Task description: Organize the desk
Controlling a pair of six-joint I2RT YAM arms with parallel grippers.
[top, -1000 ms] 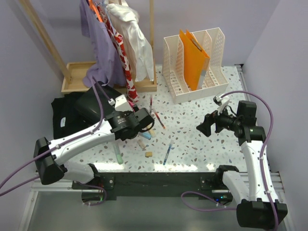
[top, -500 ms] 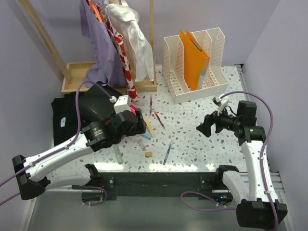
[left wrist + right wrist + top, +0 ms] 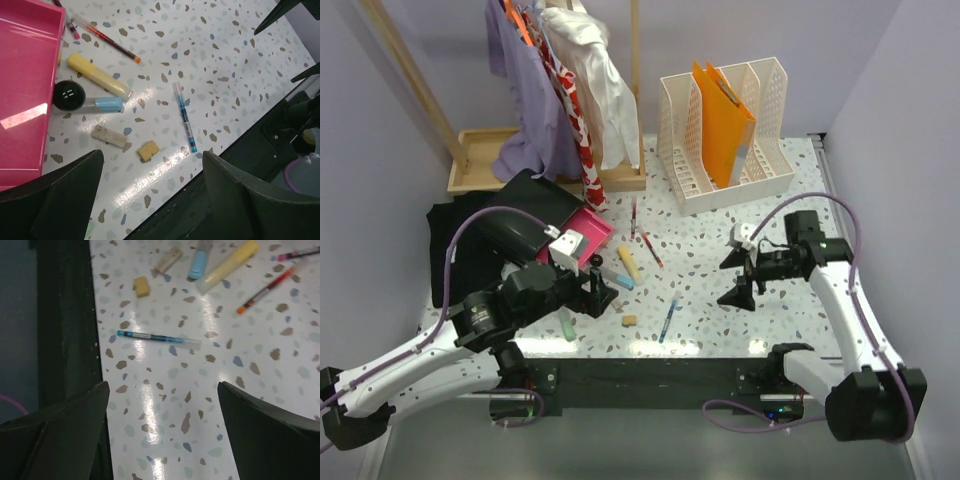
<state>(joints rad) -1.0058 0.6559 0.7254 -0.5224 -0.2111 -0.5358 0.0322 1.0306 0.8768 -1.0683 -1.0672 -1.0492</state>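
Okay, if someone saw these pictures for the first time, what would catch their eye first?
The bright orange folder standing in the white file rack at the back right, and the pink tray at the left. Nearer the front, a blue pen, a yellow marker and smaller bits lie scattered on the speckled desk.

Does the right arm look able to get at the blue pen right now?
Probably yes. The right gripper is open above bare desk, and the blue pen lies just ahead of it with nothing between them.

Pink tray (image 3: 22, 75) — cropped at left edge
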